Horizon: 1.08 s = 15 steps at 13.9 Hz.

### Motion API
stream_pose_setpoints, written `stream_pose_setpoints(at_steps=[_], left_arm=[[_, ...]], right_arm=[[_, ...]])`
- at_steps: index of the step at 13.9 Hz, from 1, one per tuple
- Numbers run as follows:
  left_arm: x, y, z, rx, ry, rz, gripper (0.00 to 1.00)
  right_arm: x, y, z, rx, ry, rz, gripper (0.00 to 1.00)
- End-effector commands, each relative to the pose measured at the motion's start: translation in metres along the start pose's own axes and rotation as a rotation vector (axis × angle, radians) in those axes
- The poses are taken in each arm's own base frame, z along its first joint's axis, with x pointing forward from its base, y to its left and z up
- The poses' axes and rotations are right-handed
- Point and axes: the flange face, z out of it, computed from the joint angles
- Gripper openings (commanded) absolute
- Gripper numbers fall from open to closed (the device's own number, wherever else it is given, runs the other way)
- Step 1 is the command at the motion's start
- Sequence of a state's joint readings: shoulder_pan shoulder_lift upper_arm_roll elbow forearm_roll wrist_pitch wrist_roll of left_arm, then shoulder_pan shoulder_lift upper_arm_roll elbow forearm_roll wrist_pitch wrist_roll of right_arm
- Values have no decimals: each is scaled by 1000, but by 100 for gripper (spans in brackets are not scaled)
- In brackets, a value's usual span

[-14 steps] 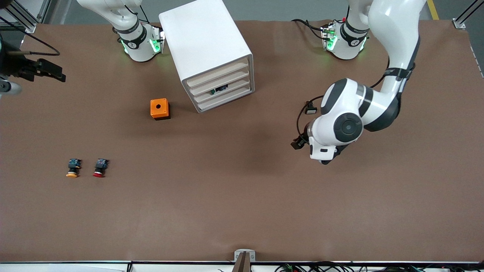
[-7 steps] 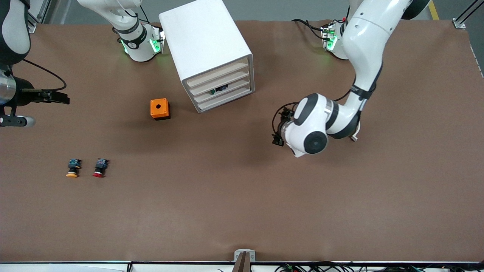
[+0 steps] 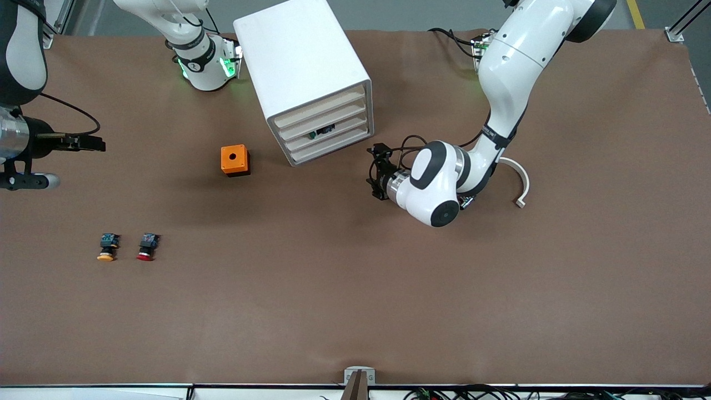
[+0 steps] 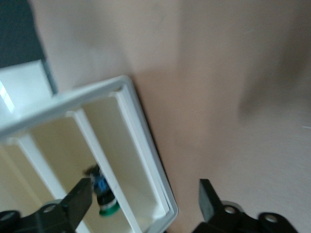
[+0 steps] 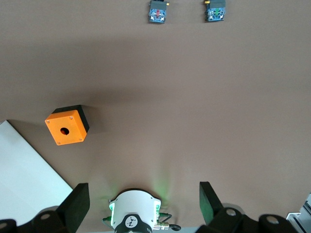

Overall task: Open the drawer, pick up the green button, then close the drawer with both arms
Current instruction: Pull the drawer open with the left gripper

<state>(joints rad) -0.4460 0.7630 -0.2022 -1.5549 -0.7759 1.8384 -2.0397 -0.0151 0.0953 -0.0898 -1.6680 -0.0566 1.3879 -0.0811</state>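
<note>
Cabinet: the big white box cabinet (image 3: 303, 72) is standing on the brown bench (image 3: 355, 289), its four shallow beige-fronted tray drawers (image 3: 328, 133) stacked alike and all sitting pushed in.
Button: the small push button with a green mushroom cap and black-and-blue body (image 4: 103, 194) is lying in the third drawer from the top, showing through the front (image 3: 322, 132).
Left tool: my black two-finger left tool (image 3: 375, 171) is hanging low just beside the cabinet's front corner, fingers (image 4: 77, 201) spread apart and holding nothing.
Right tool: my right tool (image 3: 83, 143) is waiting over the bench's right-arm end, fingers (image 5: 77, 199) wide apart, empty.
Other parts: an orange square box with a round hole (image 3: 235, 160) is sitting near the cabinet; yellow-capped (image 3: 107, 247) and red-capped (image 3: 146, 247) buttons are lying side by side, nearer the front camera.
</note>
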Motion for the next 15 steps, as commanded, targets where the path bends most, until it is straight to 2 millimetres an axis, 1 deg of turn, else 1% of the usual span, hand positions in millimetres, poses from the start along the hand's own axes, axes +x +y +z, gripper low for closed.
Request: stream_pose_setpoints(at_steps=[1, 2, 4, 5, 6, 7, 8, 9, 11, 12, 13, 14, 15], left_arm=[[-10, 1, 24, 71, -43, -153, 87], [-9, 0, 27, 79, -37, -189, 85], [-14, -10, 43, 141, -18, -213, 79], [-14, -13, 52, 161, -9, -214, 69], [-13, -12, 59, 171, -4, -222, 66], [-16, -15, 68, 185, -5, -224, 63], [-18, -17, 75, 197, -6, -227, 62], [-16, -15, 80, 200, -2, -229, 62], [-20, -23, 107, 217, 37, -210, 62], [-20, -24, 111, 217, 43, -210, 58], [-20, -25, 116, 221, 48, -215, 49], [-21, -26, 118, 225, 50, -219, 42], [-20, -26, 119, 226, 52, -220, 33]], right_arm=[[1, -3, 8, 26, -20, -8, 100], [1, -3, 8, 26, -20, -8, 100], [1, -6, 10, 26, -23, -12, 100], [1, -6, 13, 27, -30, -13, 100], [1, -6, 18, 28, -39, -13, 100], [1, -6, 21, 28, -33, -14, 100], [2, -7, 24, 26, -23, -15, 100], [2, -8, 22, 25, -10, -15, 100], [3, -11, 18, 23, 11, -21, 100], [4, -11, 16, 23, 20, -20, 100], [6, -11, 15, 27, 35, -21, 100], [6, -14, 10, 25, 44, -26, 100], [3, -22, -5, 17, 65, -45, 100]])
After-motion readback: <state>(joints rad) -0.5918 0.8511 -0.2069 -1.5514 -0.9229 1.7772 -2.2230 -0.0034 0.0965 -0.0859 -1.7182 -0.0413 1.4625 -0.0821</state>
